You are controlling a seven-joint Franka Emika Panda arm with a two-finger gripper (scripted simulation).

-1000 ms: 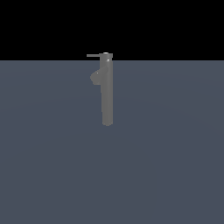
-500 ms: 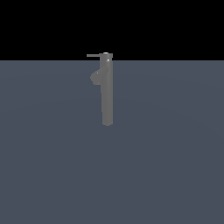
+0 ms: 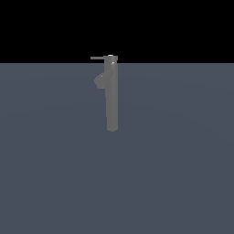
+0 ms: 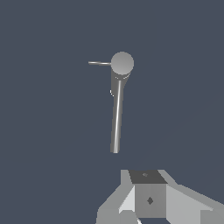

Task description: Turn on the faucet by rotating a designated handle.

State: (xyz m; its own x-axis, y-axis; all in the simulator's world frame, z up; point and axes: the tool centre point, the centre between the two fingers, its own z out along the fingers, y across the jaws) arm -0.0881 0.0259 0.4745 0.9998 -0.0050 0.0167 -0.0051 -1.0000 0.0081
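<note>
Flat slate-blue floor [image 3: 183,173] fills the lower part of the exterior view, under a black band of background. At about 12 o'clock from the floor's centre stands the faucet [image 3: 112,98], a slim grey upright column. Its handle [image 3: 97,58], a thin rod, juts from the cap toward 9 o'clock, with a rounded spout bulge [image 3: 99,81] below it. No arm appears here, and nothing else stands on the floor.

From the wrist view, the faucet [image 4: 117,113] is seen from above, cap nearest. Its handle [image 4: 99,63] points to 9 o'clock, and the gripper [image 4: 146,210] sits at 6 o'clock, well apart from it. Whether its fingers are open I cannot tell.

Likely best: approach the rod's free tip, then push sideways around the cap, keeping clear of the column. Room all round looks unobstructed.
</note>
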